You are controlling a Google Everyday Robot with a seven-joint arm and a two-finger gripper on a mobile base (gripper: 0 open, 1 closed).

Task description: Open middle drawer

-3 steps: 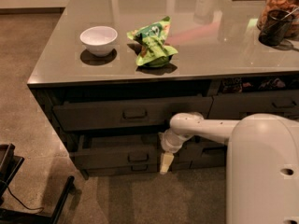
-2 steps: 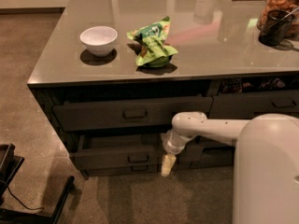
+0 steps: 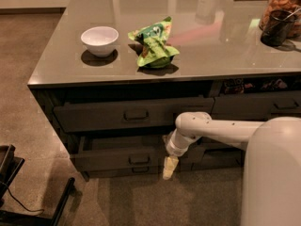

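The middle drawer [image 3: 117, 159] is a dark grey-brown front with a small loop handle [image 3: 139, 159]. It stands pulled out a little from the cabinet, with a dark gap above its top edge. My gripper [image 3: 170, 167] hangs pointing down at the end of the white arm [image 3: 221, 128], just right of the drawer's handle and in front of its right end. It holds nothing that I can see. The upper drawer [image 3: 94, 116] with its handle [image 3: 136, 115] sits above.
On the grey counter [image 3: 225, 51] stand a white bowl [image 3: 99, 40], a green snack bag [image 3: 154, 46] and a jar [image 3: 282, 13] at the far right. A further drawer [image 3: 263, 105] is to the right. A black frame [image 3: 28, 197] stands on the floor at lower left.
My gripper has drifted slightly up and to the right. The middle drawer stays pulled out as before.
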